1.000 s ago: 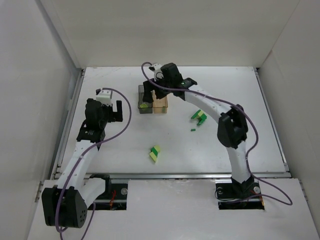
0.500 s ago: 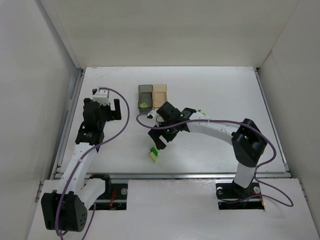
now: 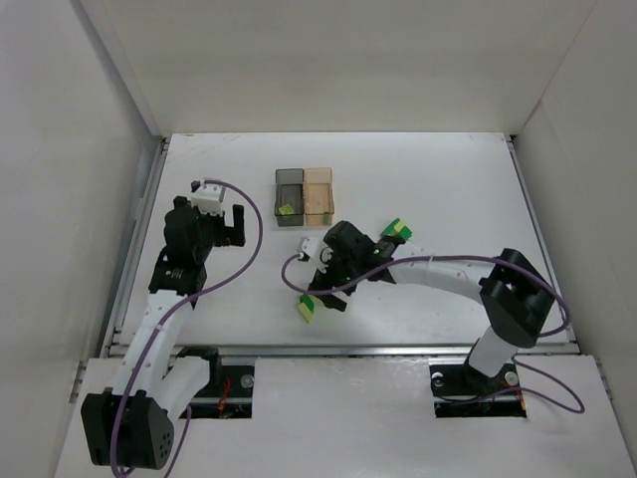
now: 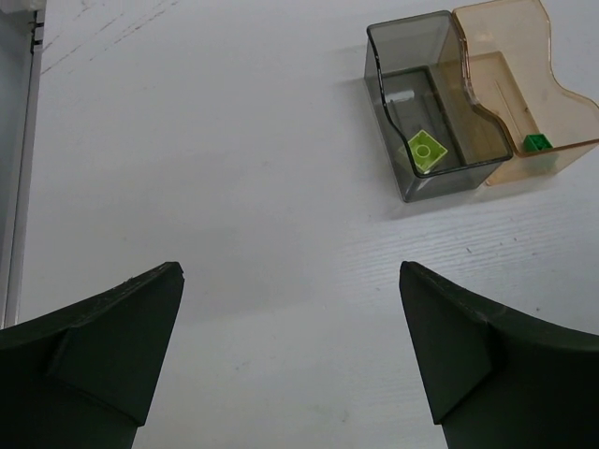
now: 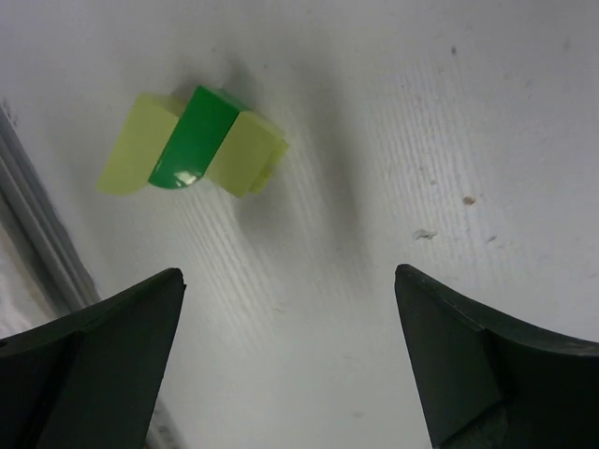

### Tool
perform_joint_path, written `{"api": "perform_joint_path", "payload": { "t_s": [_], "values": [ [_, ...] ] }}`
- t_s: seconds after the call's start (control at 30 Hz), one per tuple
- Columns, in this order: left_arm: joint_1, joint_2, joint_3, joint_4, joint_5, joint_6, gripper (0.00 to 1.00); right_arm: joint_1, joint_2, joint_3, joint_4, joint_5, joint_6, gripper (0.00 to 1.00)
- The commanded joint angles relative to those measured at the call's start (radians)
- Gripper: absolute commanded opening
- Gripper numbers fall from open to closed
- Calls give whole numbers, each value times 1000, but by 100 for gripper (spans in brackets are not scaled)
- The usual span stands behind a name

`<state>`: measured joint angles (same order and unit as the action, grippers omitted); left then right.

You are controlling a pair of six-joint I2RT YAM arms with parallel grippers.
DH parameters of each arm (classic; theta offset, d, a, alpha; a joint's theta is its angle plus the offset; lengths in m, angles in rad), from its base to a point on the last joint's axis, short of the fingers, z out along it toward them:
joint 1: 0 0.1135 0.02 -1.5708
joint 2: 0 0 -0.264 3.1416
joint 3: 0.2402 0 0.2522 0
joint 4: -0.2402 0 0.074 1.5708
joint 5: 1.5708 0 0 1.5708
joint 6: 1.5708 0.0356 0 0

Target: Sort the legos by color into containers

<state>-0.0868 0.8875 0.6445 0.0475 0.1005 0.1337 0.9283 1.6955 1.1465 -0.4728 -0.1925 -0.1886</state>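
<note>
The dark grey container (image 4: 435, 103) holds a pale yellow lego (image 4: 427, 152). The amber container (image 4: 510, 94) joined to it holds a green lego (image 4: 535, 142). Both containers show at the table's back in the top view (image 3: 304, 193). A joined cluster of two pale yellow legos and one green lego (image 5: 192, 150) lies near the front edge (image 3: 307, 309). My right gripper (image 5: 290, 365) is open and empty just behind this cluster (image 3: 320, 292). My left gripper (image 4: 290, 355) is open and empty, left of the containers (image 3: 225, 225).
A second small cluster of green and yellow legos (image 3: 398, 231) lies right of the containers, beside my right arm. A metal rail runs along the table's front edge (image 3: 338, 349). White walls enclose the table on the left, back and right.
My right arm has swung from over the containers down toward the front and now sits at the front lego cluster, jaws open. My left arm has barely shifted.
</note>
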Motion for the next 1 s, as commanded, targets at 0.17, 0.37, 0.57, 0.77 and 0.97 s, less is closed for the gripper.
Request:
{"api": "perform_joint_path", "payload": {
  "t_s": [0.17, 0.37, 0.57, 0.77, 0.97],
  "values": [
    [2, -41, 44, -73, 14, 69, 100, 0, -110, -107, 269, -145, -679, 100],
    [2, -128, 32, -98, -33, 49, 100, 0, 70, 35, 108, -241, -951, 99],
    [2, -174, 23, -107, -79, 58, 100, 0, 140, 110, 74, -289, -1058, 99],
    [2, -165, 12, -107, -111, 67, 100, 47, 188, 142, 53, -337, -1078, 88],
    [2, -133, 12, -98, -111, 76, 100, 69, 237, 171, -21, -315, -1069, 80]
  ]
}}
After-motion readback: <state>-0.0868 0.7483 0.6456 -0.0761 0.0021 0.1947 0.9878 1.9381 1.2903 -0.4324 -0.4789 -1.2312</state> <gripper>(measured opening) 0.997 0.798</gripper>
